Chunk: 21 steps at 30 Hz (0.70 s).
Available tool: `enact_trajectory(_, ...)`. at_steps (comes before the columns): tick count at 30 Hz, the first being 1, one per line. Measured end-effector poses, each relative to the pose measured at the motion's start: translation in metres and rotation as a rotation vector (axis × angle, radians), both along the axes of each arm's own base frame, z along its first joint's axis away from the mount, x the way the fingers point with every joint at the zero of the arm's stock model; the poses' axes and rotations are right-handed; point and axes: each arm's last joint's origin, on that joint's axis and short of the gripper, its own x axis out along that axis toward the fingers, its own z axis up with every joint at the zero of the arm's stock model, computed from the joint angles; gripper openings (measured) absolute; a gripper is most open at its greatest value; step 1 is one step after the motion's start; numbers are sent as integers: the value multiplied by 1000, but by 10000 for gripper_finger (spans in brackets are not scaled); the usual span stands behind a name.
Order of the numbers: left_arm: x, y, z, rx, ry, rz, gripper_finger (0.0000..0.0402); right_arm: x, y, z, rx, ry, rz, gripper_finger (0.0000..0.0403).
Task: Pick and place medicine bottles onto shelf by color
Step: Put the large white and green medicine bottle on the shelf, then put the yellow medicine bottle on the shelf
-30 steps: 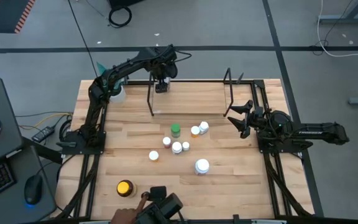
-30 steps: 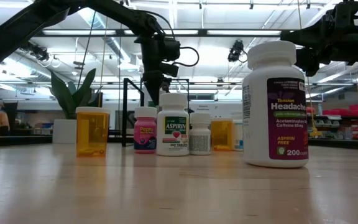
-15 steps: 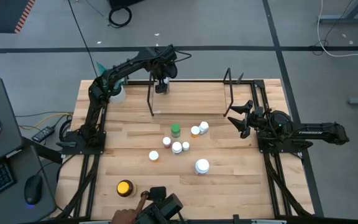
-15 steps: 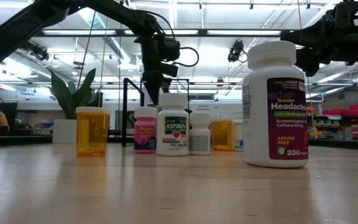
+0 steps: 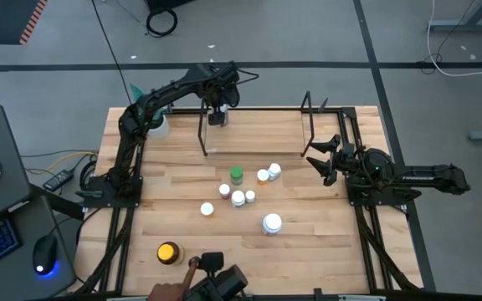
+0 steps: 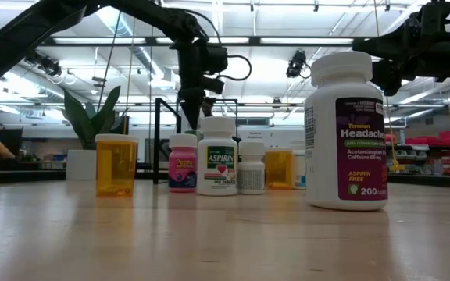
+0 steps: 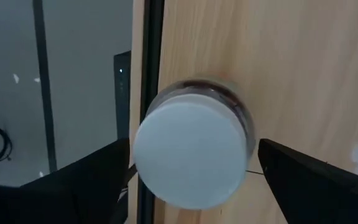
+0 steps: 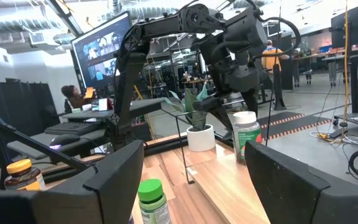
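Observation:
My left gripper (image 5: 217,111) hangs open over the shelf's (image 5: 258,142) far left end. Its fingers stand on either side of a white-capped bottle (image 7: 194,152), which stands upright on the shelf's pale base; this bottle also shows in the right wrist view (image 8: 246,134). I see no touch. My right gripper (image 5: 323,159) waits open and empty at the table's right side. Several bottles stand on the table in front of the shelf: a green-capped one (image 5: 236,175), an orange one (image 5: 263,176), small white-capped ones (image 5: 238,198), a larger white one (image 5: 272,223) and an amber one with a yellow lid (image 5: 167,252).
A white pot with a green plant (image 5: 157,125) stands at the far left corner beside the left arm. A person's hand (image 5: 170,291) holds a dark device at the near edge. Black rails (image 5: 128,226) run along both sides. Bare wood lies between the bottles and the near edge.
My left gripper has risen a little over the shelf's left end. The white-capped bottle stays standing on the shelf base. The hand and device at the near edge have shifted slightly.

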Motion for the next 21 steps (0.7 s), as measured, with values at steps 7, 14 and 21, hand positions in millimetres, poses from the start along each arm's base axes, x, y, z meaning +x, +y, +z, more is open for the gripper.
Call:
enact_trajectory(7,-2,-12,20,32,-32,-13,362,0,0,0,0,0,0,288)
enact_trajectory(14,10,-30,55,94,-130,-30,360,0,0,0,0,0,0,288)
enact_trajectory(21,31,-70,75,83,-222,-71,343,0,0,0,0,0,0,288)
